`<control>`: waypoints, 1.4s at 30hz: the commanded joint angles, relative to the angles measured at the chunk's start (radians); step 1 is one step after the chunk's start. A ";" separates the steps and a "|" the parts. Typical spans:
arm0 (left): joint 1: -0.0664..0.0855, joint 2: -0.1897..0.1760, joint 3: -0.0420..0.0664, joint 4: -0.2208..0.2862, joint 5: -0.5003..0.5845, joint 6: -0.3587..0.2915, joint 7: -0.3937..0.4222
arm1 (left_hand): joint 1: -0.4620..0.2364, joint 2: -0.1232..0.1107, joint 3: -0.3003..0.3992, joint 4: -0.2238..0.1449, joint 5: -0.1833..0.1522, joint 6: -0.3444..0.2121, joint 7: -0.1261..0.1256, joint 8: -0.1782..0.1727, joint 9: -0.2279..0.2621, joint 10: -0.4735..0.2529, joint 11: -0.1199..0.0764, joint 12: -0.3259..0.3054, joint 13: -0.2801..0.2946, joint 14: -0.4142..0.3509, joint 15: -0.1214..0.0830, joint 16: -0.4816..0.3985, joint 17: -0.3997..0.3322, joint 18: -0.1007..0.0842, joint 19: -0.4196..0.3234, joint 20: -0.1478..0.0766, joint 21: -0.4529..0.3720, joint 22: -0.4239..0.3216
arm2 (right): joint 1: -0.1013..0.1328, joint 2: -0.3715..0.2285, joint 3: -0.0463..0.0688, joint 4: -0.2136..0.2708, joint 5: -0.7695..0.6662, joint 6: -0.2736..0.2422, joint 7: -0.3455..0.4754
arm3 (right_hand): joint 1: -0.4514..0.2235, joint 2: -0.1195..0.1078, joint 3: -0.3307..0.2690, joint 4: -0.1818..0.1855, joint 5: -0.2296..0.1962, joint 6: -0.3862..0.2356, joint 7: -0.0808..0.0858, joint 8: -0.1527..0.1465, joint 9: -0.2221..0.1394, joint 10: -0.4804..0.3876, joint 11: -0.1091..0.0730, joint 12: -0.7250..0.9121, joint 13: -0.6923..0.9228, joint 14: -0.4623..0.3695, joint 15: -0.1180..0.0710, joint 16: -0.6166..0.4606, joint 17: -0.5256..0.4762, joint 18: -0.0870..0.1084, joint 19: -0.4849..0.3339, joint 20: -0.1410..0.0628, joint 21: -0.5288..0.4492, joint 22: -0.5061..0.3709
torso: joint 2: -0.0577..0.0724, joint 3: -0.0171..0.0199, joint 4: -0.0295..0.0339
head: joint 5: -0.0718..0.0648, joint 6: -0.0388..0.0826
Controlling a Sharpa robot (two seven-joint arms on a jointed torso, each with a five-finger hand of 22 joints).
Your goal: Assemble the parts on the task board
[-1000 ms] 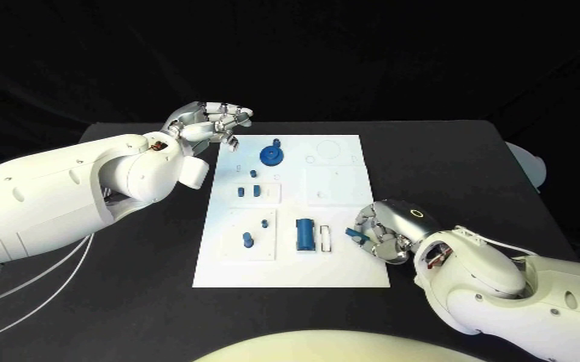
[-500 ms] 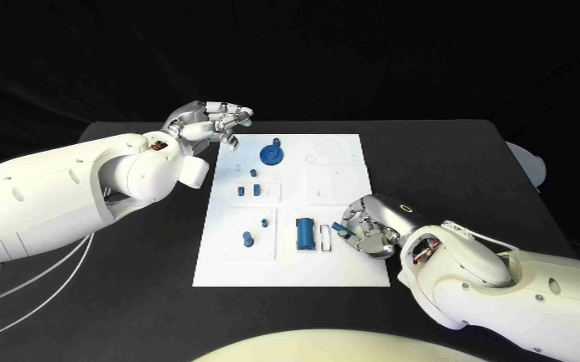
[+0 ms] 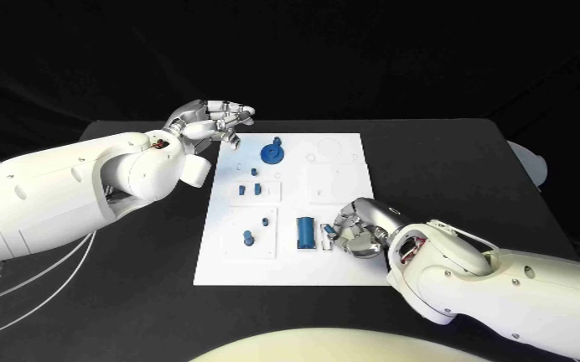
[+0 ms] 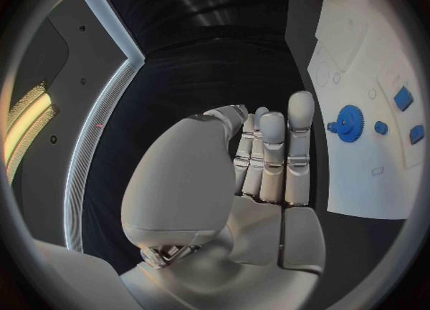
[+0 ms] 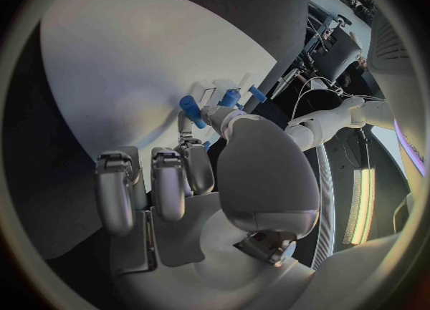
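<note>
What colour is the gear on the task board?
Blue. The gear shows best in the left wrist view, on the white task board.

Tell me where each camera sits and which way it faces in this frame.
Head view: on the robot's head, looking down at the task board; left hand and right hand both show.
Left wrist view: behind the left hand, facing the board's edge and the blue gear.
Right wrist view: behind the right hand, facing the board.
Shared: head and left wrist views both show the blue gear.
</note>
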 commanded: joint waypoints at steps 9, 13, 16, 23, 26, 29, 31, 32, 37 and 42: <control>0.001 0.001 0.001 0.003 0.005 0.020 0.004 | -0.005 0.004 0.003 -0.002 0.003 -0.004 -0.001 0.003 0.001 -0.006 -0.003 0.003 0.001 -0.008 0.000 0.000 -0.001 0.010 -0.005 0.002 -0.004 -0.002 | -0.003 0.019 0.000 -0.013 0.033 0.032 -0.001 | -0.030 0.011 -0.018 0.011 0.010 0.028 -0.018 0.012 0.056 0.013 -0.002 0.016 0.111 0.093 -0.003 0.004 0.209 -0.014 0.103 -0.002 0.005 0.263 | 0.000 0.0003 -0.0012 | 0.002 -0.003; 0.001 0.001 0.001 0.003 0.005 0.021 0.003 | -0.005 0.004 0.003 -0.002 0.003 -0.004 -0.001 0.003 0.001 -0.006 -0.003 0.003 0.001 -0.008 0.000 0.000 -0.001 0.010 -0.005 0.002 -0.004 -0.002 | -0.003 0.021 0.000 -0.014 0.032 0.032 -0.001 | -0.047 0.015 -0.028 0.022 0.002 0.031 -0.018 0.012 0.055 0.015 -0.003 0.020 0.115 0.093 -0.003 0.004 0.209 -0.014 0.103 -0.003 0.005 0.263 | 0.000 0.0004 -0.0003 | 0.002 -0.004; 0.001 0.000 0.001 0.003 0.005 0.021 0.002 | -0.005 0.004 0.003 -0.002 0.003 -0.004 -0.001 0.003 0.001 -0.006 -0.003 0.003 0.001 -0.008 0.000 0.000 -0.001 0.010 -0.005 0.002 -0.004 -0.002 | -0.003 0.022 0.000 -0.015 0.032 0.033 -0.001 | -0.062 0.016 -0.038 0.033 -0.005 0.033 -0.019 0.012 0.054 0.016 -0.003 0.023 0.117 0.093 -0.003 0.004 0.210 -0.014 0.103 -0.003 0.005 0.263 | 0.000 0.0006 -0.0003 | 0.003 -0.004; 0.001 -0.001 0.001 0.004 0.005 0.022 0.001 | -0.006 0.004 0.004 -0.003 0.003 -0.004 0.000 0.003 0.001 -0.007 -0.002 0.004 0.001 -0.009 0.000 0.000 -0.002 0.009 -0.004 0.002 -0.004 0.000 | -0.003 0.023 0.000 -0.016 0.027 0.036 -0.002 | -0.120 0.023 -0.070 0.056 -0.049 0.039 -0.017 0.009 0.048 0.018 -0.002 0.026 0.121 0.093 -0.002 0.004 0.210 -0.014 0.103 -0.003 0.005 0.263 | 0.000 0.0007 -0.0008 | 0.004 -0.006; 0.001 -0.001 0.001 0.004 0.005 0.022 0.000 | -0.006 0.004 0.004 -0.003 0.003 -0.004 0.000 0.003 0.001 -0.007 -0.002 0.004 0.001 -0.009 0.000 0.000 -0.002 0.009 -0.004 0.002 -0.004 0.000 | -0.003 0.023 0.000 -0.016 0.024 0.038 -0.001 | -0.166 0.019 -0.105 0.052 0.014 0.042 -0.018 0.006 0.045 0.018 -0.002 0.026 0.122 0.093 -0.002 0.004 0.210 -0.014 0.103 -0.003 0.005 0.263 | 0.000 0.0011 -0.0005 | 0.004 -0.007; 0.001 -0.001 0.001 0.004 0.005 0.022 0.000 | -0.006 0.004 0.004 -0.003 0.003 -0.004 0.000 0.003 0.001 -0.007 -0.002 0.004 0.001 -0.009 0.000 0.000 -0.002 0.009 -0.004 0.002 -0.004 0.000 | -0.003 0.022 0.000 -0.015 0.023 0.039 -0.001 | -0.168 0.015 -0.115 0.053 0.017 0.042 -0.018 0.006 0.044 0.018 -0.002 0.026 0.122 0.093 -0.003 0.004 0.211 -0.014 0.103 -0.003 0.005 0.263 | 0.000 0.0010 -0.0011 | 0.006 -0.009; 0.001 -0.002 0.001 0.004 0.005 0.022 0.000 | -0.006 0.004 0.004 -0.003 0.003 -0.004 0.000 0.003 0.001 -0.007 -0.002 0.004 0.001 -0.009 0.000 0.000 -0.002 0.009 -0.004 0.002 -0.004 0.000 | -0.003 0.022 0.000 -0.013 0.020 0.040 0.000 | -0.169 0.013 -0.117 0.053 0.016 0.042 -0.018 0.006 0.044 0.018 -0.002 0.026 0.122 0.093 -0.003 0.004 0.210 -0.014 0.103 -0.004 0.005 0.263 | 0.000 0.0009 -0.0015 | 0.006 -0.010; 0.001 -0.002 0.001 0.004 0.005 0.022 -0.001 | -0.006 0.004 0.004 -0.003 0.003 -0.004 0.000 0.003 0.001 -0.007 -0.002 0.004 0.001 -0.009 0.000 0.000 -0.002 0.009 -0.004 0.002 -0.004 0.000 | -0.003 0.021 0.000 -0.013 0.020 0.040 0.000 | -0.170 0.012 -0.119 0.054 0.016 0.042 -0.018 0.006 0.044 0.018 -0.002 0.026 0.123 0.093 -0.003 0.004 0.210 -0.014 0.103 -0.004 0.005 0.263 | 0.000 0.0010 -0.0015 | 0.006 -0.010; 0.001 -0.002 0.001 0.003 0.005 0.022 -0.002 | -0.008 0.004 0.005 -0.003 0.003 -0.005 0.000 0.004 0.002 -0.007 -0.002 0.005 0.001 -0.009 0.001 0.000 -0.003 0.009 -0.005 0.002 -0.005 -0.001 | -0.003 0.020 0.000 -0.009 0.010 0.037 0.001 | -0.174 0.010 -0.129 0.055 0.013 0.043 -0.018 0.005 0.043 0.018 -0.002 0.027 0.123 0.094 -0.003 0.004 0.211 -0.014 0.103 -0.004 0.005 0.263 | 0.000 0.0013 -0.0014 | 0.006 -0.011; 0.001 -0.002 0.001 0.003 0.005 0.022 -0.003 | -0.008 0.004 0.005 -0.003 0.003 -0.005 0.000 0.004 0.002 -0.007 -0.002 0.005 0.001 -0.009 0.001 0.000 -0.003 0.009 -0.005 0.002 -0.005 -0.001 | -0.003 0.018 0.000 -0.002 -0.003 0.031 0.002 | -0.184 0.010 -0.140 0.057 0.012 0.045 -0.018 0.005 0.042 0.019 -0.002 0.028 0.124 0.093 -0.003 0.004 0.209 -0.014 0.103 -0.004 0.005 0.263 | 0.000 0.0011 -0.0014 | 0.006 -0.013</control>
